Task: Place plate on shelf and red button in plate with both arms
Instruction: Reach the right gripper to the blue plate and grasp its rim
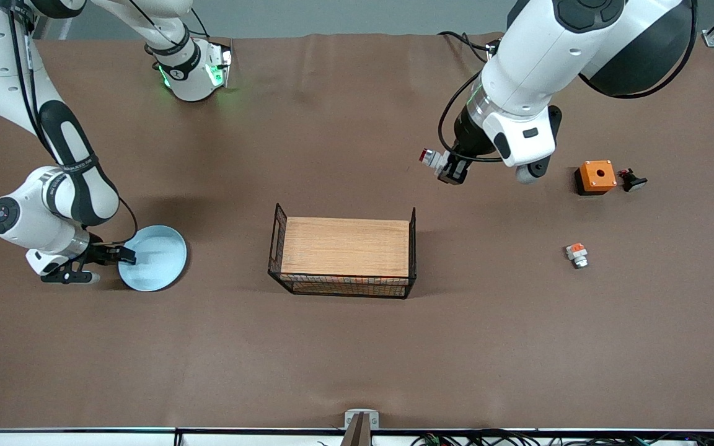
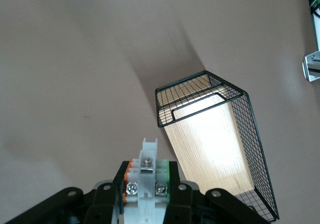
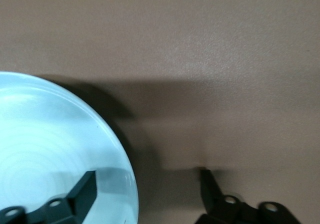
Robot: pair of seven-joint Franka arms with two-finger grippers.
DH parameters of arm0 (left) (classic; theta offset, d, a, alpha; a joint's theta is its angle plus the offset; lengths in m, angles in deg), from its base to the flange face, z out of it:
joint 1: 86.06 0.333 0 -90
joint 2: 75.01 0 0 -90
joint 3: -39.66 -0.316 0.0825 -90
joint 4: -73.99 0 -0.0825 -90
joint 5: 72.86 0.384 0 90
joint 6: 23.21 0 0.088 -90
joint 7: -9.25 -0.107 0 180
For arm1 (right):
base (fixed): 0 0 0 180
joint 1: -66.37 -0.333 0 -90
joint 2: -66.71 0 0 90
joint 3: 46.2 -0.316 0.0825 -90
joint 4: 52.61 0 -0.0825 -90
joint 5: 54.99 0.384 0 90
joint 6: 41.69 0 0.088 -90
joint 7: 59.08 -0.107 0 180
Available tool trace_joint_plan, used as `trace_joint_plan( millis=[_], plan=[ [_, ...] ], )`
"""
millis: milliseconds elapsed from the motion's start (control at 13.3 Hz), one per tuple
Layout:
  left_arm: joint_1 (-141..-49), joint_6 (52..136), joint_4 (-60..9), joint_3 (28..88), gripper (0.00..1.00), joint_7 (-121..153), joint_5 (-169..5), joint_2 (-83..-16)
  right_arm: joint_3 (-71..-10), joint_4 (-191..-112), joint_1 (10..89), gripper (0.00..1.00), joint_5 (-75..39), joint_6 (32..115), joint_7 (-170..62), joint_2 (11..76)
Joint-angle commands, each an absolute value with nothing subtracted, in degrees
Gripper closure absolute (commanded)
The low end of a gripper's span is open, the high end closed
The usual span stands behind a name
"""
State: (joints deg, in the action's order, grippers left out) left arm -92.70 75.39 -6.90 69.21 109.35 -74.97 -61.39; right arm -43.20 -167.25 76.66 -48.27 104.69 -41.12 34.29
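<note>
The round, pale light-blue plate [image 1: 154, 258] lies flat on the brown counter [image 1: 357, 359] toward the right arm's end, and the right gripper [image 1: 126, 255] sits wide open with one finger over the plate and one outside its low rim. The plate looks hard, smooth and slippery, and it could break, so the thin rim seems the best place to pinch it. The left gripper [image 1: 450, 170] is up over the counter near the wire basket with a wooden floor [image 1: 344, 254], closed tight on the small silvery-white red button [image 1: 432, 158], which looks light and stiff and is held around its body.
</note>
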Motion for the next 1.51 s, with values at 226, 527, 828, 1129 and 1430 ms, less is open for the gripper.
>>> trace_joint_plan(
  millis=[226, 527, 828, 1129, 1430],
  plan=[
    [-92.66, 74.26, -5.28, 69.37, 0.79, 110.06, -75.32, -60.68, -44.00, -166.25, 77.88, 0.93, -46.90, 101.40, -36.67, 34.81],
    [-92.57, 74.26, -5.20, 69.37, 0.79, 110.06, -75.32, -60.68, -44.09, -162.84, 77.70, 1.00, -46.82, 95.36, -37.11, 35.95],
    [-92.57, 74.26, -5.28, 69.37, 0.79, 110.15, -75.32, -60.68, -44.09, -157.64, 77.09, 1.00, -46.82, 80.44, -42.62, 42.25],
    [-92.48, 74.26, -5.20, 69.37, 0.79, 110.06, -75.32, -60.68, -44.09, -156.76, 73.67, 1.00, -46.90, 65.58, -62.81, 54.46],
    [-92.48, 74.26, -5.28, 69.37, 0.79, 110.06, -75.32, -60.68, -44.18, -153.69, 63.85, 1.00, -46.82, 54.31, -95.73, 64.58]
  ],
)
